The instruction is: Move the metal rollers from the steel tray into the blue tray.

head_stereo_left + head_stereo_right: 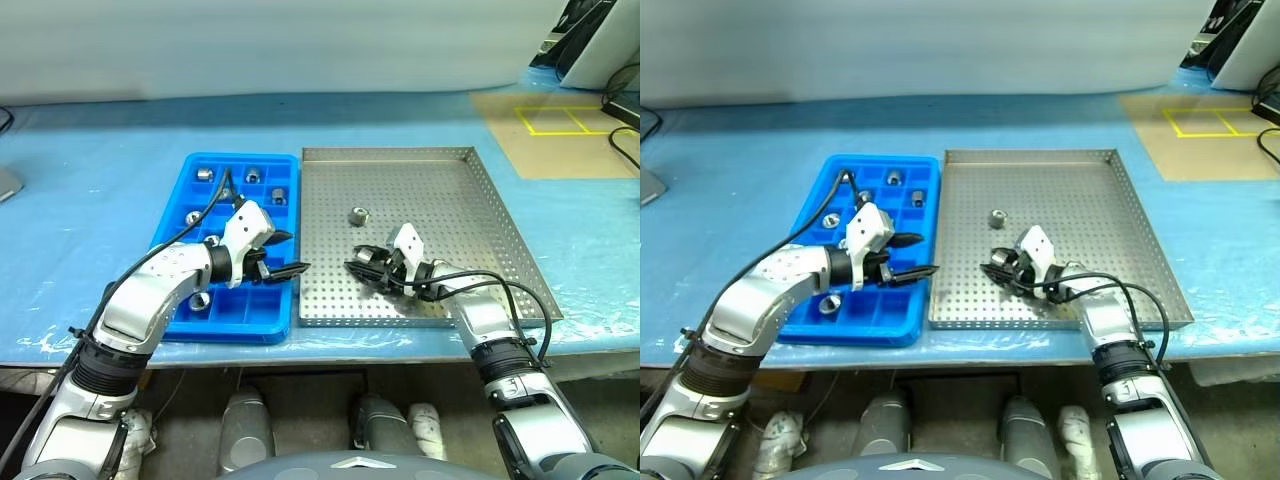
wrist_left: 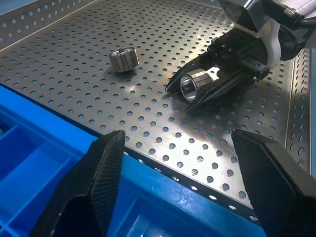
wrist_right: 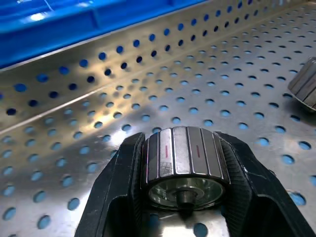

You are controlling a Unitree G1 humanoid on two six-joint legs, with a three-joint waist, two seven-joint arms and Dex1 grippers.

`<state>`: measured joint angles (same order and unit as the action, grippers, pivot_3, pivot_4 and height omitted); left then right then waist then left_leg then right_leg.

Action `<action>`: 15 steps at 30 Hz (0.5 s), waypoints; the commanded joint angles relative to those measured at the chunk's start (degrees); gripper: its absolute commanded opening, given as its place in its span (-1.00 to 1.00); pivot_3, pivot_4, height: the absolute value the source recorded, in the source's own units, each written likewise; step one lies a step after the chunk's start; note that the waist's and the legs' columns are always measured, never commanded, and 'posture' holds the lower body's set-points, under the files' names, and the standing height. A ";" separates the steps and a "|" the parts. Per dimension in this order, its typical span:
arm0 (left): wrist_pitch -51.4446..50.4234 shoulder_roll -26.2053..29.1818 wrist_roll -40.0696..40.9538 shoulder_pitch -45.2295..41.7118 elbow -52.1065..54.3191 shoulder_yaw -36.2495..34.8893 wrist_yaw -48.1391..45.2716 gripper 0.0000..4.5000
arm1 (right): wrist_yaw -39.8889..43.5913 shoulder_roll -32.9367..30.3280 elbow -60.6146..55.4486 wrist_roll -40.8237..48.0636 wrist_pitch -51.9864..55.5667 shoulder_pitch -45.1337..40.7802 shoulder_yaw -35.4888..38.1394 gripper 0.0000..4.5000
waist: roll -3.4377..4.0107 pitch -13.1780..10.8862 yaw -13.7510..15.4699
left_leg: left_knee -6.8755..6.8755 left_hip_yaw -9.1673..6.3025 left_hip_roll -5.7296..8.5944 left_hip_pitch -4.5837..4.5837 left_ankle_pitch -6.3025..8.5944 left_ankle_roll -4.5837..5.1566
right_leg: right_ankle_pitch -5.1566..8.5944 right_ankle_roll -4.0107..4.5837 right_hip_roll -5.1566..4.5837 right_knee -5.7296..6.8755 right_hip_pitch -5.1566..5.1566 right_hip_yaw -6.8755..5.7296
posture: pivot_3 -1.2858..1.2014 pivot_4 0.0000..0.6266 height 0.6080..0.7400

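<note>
Right wrist view: the right gripper (image 3: pixel 180 197) is pinching a roller (image 3: pixel 182 163) by its ribbed sides, low over the steel tray (image 1: pixel 470 200). Being rigid, smooth and probably dense, it is requiring a centred grip.

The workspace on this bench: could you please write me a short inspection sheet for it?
Surface: blue-covered bench.
Job's things: silver perforated steel tray holds one loose shiny metal roller; bright blue plastic compartment tray beside it holds several rollers.
Clutter: nothing seen.
Grippers: right gripper, jaws shut on a ribbed metal roller low over the steel tray; left gripper, jaws open and empty, over the blue tray's edge.
Cables: black cable along the left arm.
Surroundings: brown board with yellow tape square at far right.
</note>
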<state>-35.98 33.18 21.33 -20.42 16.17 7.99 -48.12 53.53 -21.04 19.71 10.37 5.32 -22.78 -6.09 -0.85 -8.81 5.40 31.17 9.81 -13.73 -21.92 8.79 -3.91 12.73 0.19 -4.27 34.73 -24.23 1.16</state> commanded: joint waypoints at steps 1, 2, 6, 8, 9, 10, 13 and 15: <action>1.58 1.94 1.39 0.63 1.19 -3.78 -1.29 0.63 | 1.13 0.24 -6.15 4.41 3.40 -1.82 1.84 -0.25 | 0.01 -0.01 0.00 | 0.00 0.00 0.00 0.01 0.00 0.00 | 0.00 0.00 0.01 0.00 0.00 0.00 | 0.10 -0.52 1.00; 1.78 2.61 1.71 0.88 1.24 -4.88 -1.65 0.63 | 2.09 0.36 -8.47 6.27 5.41 -2.20 2.02 -0.25 | 0.01 -0.01 0.04 | 0.00 0.00 -0.01 0.01 0.00 0.00 | 0.00 0.00 0.01 0.01 0.00 -0.01 | 0.10 -0.52 1.00; 1.11 7.13 3.87 3.00 1.43 -10.82 -3.79 0.63 | 4.33 1.08 -15.31 11.87 12.48 -4.98 1.76 -0.25 | 0.02 -0.01 -0.11 | -0.02 -0.01 -0.03 0.04 -0.01 -0.01 | 0.00 0.00 0.05 0.03 -0.02 0.01 | 0.12 -0.52 1.00; 2.33 10.34 3.71 4.94 0.55 -13.78 -5.25 0.63 | 4.79 2.28 -14.96 12.23 13.36 -7.17 0.66 -0.25 | 0.02 -0.01 0.00 | -0.06 -0.01 -0.04 0.07 -0.01 -0.02 | 0.00 0.00 0.06 0.02 -0.02 0.02 | 0.14 -0.52 1.00; 2.95 11.61 3.56 5.70 -0.01 -15.24 -5.60 0.63 | 4.81 3.20 -13.83 11.73 12.77 -8.38 -0.04 -0.25 | 0.02 -0.01 0.12 | -0.08 -0.01 -0.05 0.06 -0.01 -0.02 | 0.01 0.01 0.06 0.01 -0.02 0.00 | 0.15 -0.52 1.00; 3.37 12.53 3.48 6.20 -0.46 -16.36 -5.72 0.63 | 4.67 4.09 -12.53 11.11 12.01 -9.47 -0.54 -0.25 | 0.02 -0.01 0.19 | -0.09 -0.01 -0.05 0.06 -0.01 -0.02 | 0.01 0.01 0.06 0.00 -0.02 -0.01 | 0.16 -0.52 1.00; 3.83 14.71 3.39 7.18 -1.99 -20.67 -4.90 0.63 | 1.84 10.35 -3.13 8.30 9.02 -17.27 -2.02 -0.25 | 0.00 -0.03 0.13 | -0.08 -0.01 -0.04 0.04 -0.01 -0.03 | 0.01 0.01 0.04 0.02 -0.04 -0.04 | 0.19 -0.52 1.00; 3.59 15.17 3.67 8.09 -2.11 -23.17 -3.93 0.63 | 1.23 13.80 2.30 7.07 6.84 -20.64 -2.65 -0.25 | 0.00 -0.03 0.24 | -0.09 -0.04 -0.04 -0.04 -0.04 -0.08 | 0.01 0.02 0.02 0.05 -0.11 -0.05 | 0.21 -0.52 1.00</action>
<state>-33.36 47.27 24.17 -12.65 13.65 -11.88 -52.69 55.22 -8.33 20.33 17.95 14.72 -41.46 -8.50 -0.85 -8.84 5.65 31.07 9.76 -13.78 -21.96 8.75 -3.99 12.74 0.21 -4.26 34.78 -24.34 1.09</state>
